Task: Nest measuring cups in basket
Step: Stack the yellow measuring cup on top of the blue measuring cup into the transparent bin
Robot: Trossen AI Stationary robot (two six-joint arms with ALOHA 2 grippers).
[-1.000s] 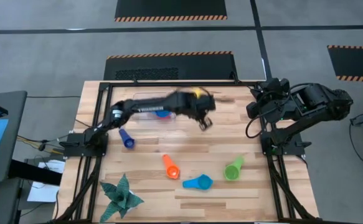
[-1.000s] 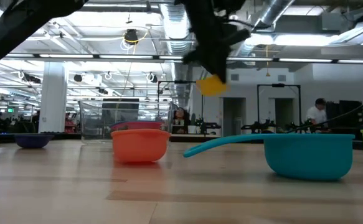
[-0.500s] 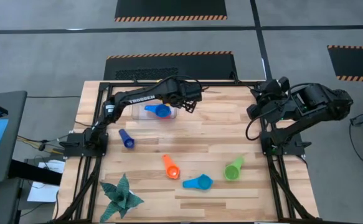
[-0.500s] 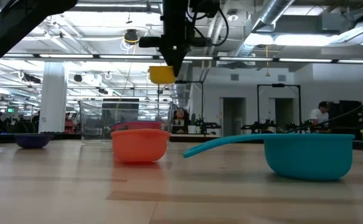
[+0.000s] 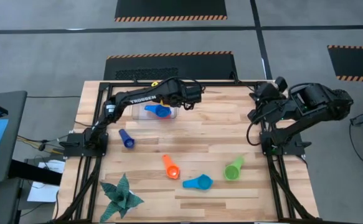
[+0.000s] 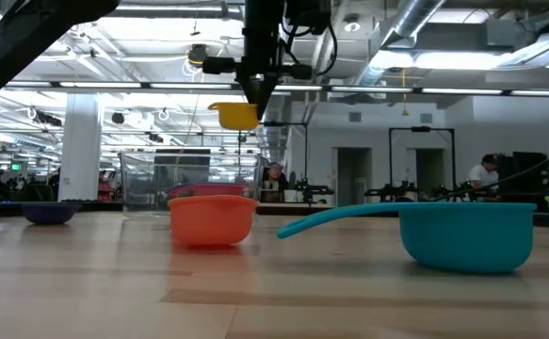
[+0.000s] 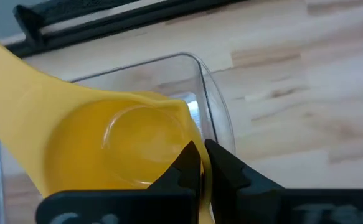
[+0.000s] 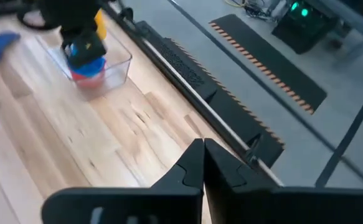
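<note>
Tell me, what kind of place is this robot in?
Probably a big robotics lab or workshop. The wooden table sits on a grey floor with striped hazard mats, and bare ceiling pipes and other rigs show behind.

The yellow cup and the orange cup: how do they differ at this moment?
The yellow cup hangs in the air, held by the left end effector above the basket; the orange cup rests on the table, ungripped, far from the basket. Both are round handled measuring cups.
</note>
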